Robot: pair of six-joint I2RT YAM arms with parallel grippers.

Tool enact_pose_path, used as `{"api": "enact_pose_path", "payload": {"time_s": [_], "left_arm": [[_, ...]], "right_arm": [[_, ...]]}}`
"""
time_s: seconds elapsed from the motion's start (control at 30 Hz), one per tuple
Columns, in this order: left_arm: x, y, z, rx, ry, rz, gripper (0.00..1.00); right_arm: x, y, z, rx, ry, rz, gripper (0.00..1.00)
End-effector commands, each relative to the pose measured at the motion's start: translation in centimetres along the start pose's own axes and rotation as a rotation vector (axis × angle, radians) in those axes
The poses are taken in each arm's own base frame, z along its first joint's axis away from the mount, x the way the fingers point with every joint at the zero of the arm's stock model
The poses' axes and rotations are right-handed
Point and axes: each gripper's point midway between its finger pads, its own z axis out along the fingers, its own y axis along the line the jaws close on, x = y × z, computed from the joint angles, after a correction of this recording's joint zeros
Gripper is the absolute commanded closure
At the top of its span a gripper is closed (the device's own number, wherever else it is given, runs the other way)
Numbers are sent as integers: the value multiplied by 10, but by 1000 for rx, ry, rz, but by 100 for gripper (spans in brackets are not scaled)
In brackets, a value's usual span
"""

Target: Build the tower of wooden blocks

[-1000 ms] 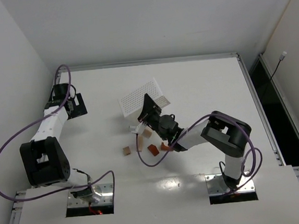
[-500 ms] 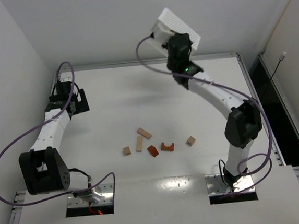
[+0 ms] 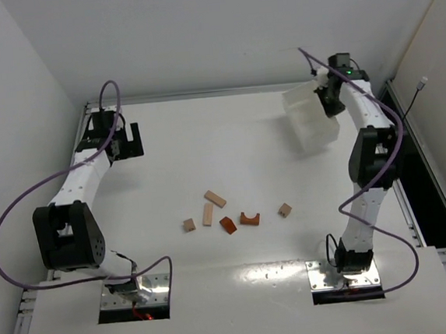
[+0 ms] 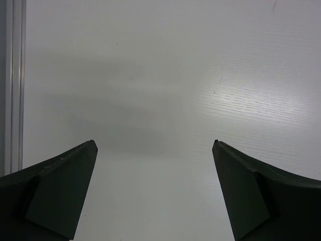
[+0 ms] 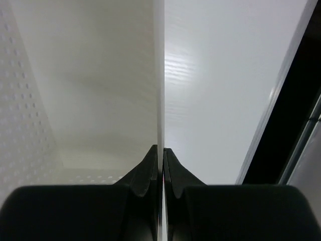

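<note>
At the upper left of the top view my left pincer (image 3: pixel 130 136) stands wide apart and holds nothing; its wrist view adds only the bare white table (image 4: pixel 160 60) between the two dark fingers (image 4: pixel 60 191). The wooden blocks (image 3: pixel 208 214) lie unstacked in the lower middle of the top view: tan pieces, an orange wedge (image 3: pixel 228 226) and an orange arch (image 3: pixel 249 218), well apart from both pincers and in neither wrist view. At the upper right my right pincer (image 3: pixel 328 99) holds the white tray (image 3: pixel 312 128), and only its wrist view shows the fingers pressed tight on the tray's thin wall.
</note>
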Motion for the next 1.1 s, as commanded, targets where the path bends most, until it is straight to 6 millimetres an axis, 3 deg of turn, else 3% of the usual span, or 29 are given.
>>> {"api": "enact_pose_path", "payload": {"time_s": [0.0,0.03,0.1,0.13,0.27,0.33,0.47,0.5,0.53,0.63,0.7,0.83,0.87,0.9,0.93,0.97,1.0,1.03,1.07], "left_arm": [[-23,-16,3,55,-45,6,0],[-28,-17,4,55,-49,5,0],[-31,-21,7,61,-44,12,0],[-30,-22,13,61,-33,13,0],[-32,-24,21,60,-18,15,0],[-31,-24,24,59,-4,17,0],[-33,-23,25,50,-6,17,0],[-31,-23,28,49,3,18,0],[-31,-23,28,49,3,18,0],[-31,-21,28,37,2,9,0],[-29,-21,26,37,2,9,0],[-26,-20,16,38,-8,-14,0],[-19,-23,15,43,2,-15,0],[-22,-18,8,19,-17,-18,0],[-20,-20,4,13,-23,-22,0],[-11,-15,2,-11,-12,-31,0],[-15,-12,-7,-40,-45,-37,0],[-13,-9,-10,-55,-49,-47,0],[-10,-12,-12,-55,-50,-51,0]], "right_arm": [[-11,-46,-15,-51,-91,188,100],[-14,-61,-16,-23,-104,204,100],[-2,-85,2,-7,-81,277,100],[-10,-97,1,6,-115,287,100],[-5,-113,23,-15,-119,331,100],[-2,-110,36,-54,-116,338,100],[12,-94,56,-90,-61,316,81],[12,-94,56,-90,-61,316,76],[11,-95,60,-89,-63,316,63],[15,-106,63,-54,-57,323,46],[16,-108,63,-40,-51,324,41],[-8,-99,5,-82,-161,306,30],[-35,-89,-43,-93,-266,288,25],[-27,-74,-51,-109,-259,299,25],[-41,-69,-74,-101,-342,288,23],[-45,-44,-117,-114,-420,255,16],[-56,-36,-140,-109,-512,224,16],[-59,-13,-162,-173,-571,186,16],[-50,10,-171,-232,-580,149,17]]}}
